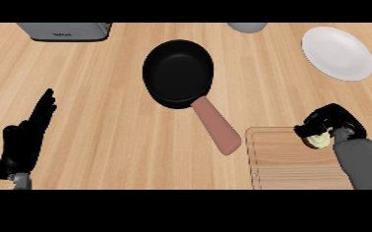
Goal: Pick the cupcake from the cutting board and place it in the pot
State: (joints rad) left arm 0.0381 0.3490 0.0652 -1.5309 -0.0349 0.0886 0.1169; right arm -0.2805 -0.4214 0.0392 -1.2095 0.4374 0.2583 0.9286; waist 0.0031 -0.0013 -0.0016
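The cupcake [317,140], pale yellow, shows partly under my right hand [330,123], whose fingers are curled round it at the upper right of the wooden cutting board [287,164]. The pot [177,72] is a black round pan with a reddish-brown handle [217,127] pointing down-right toward the board. It lies left of and beyond my right hand, with nothing inside it. My left hand [25,137] rests open at the left edge, fingers straight and pointing up.
A white plate [336,53] lies at the back right. A grey toaster-like appliance [65,31] stands at the back left, and a grey rounded object [247,27] sits at the back edge.
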